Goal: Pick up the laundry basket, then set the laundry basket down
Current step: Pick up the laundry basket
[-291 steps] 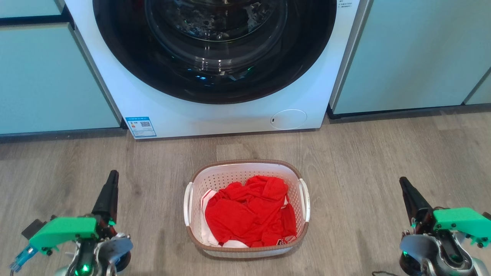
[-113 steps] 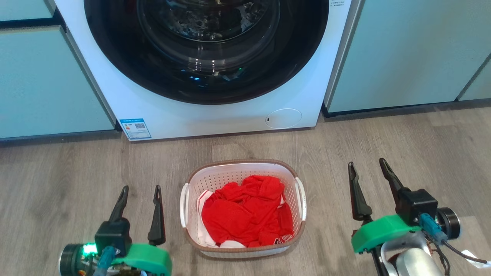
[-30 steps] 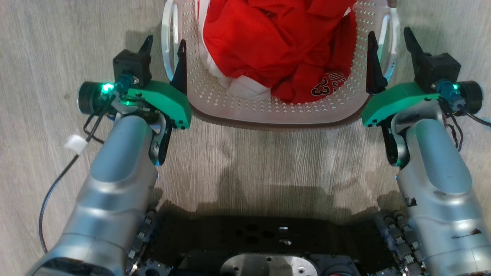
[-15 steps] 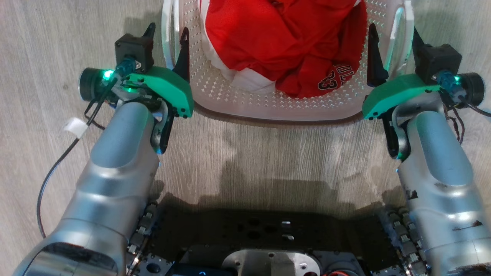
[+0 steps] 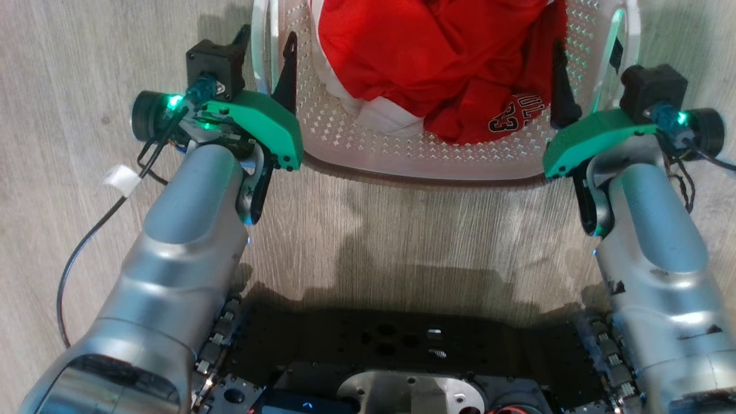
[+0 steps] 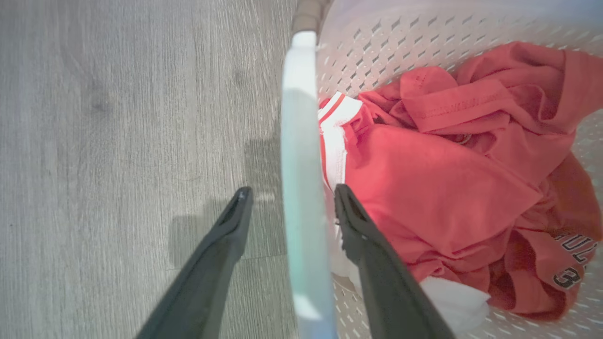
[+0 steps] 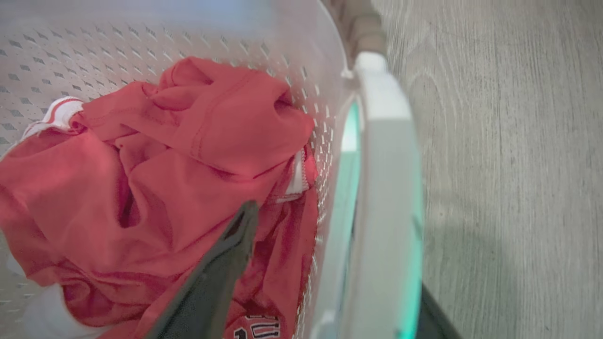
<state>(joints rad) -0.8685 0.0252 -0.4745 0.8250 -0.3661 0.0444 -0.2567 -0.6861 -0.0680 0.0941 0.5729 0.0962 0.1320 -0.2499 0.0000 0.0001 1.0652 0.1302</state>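
Note:
The laundry basket (image 5: 425, 161) stands on the floor at the top of the head view, white and perforated, with red clothing (image 5: 437, 52) in it. My left gripper (image 5: 265, 34) is open with one finger on each side of the left handle (image 5: 260, 52). The left wrist view shows the same: the left gripper (image 6: 292, 190) straddles the white handle (image 6: 301, 141) with a gap on each side. My right gripper (image 5: 586, 49) is open around the right handle (image 5: 601, 75). In the right wrist view the handle (image 7: 386, 188) hides most of the right gripper's (image 7: 337, 226) outer finger.
Grey wood-look floor (image 5: 437, 241) lies all around the basket. My dark wheeled base (image 5: 402, 356) fills the bottom of the head view. A black cable with a white tag (image 5: 122, 179) hangs beside the left forearm.
The head camera has tilted down from the washing machine to the basket. Over the last second both grippers have barely moved, and they are now starting to close on the handles.

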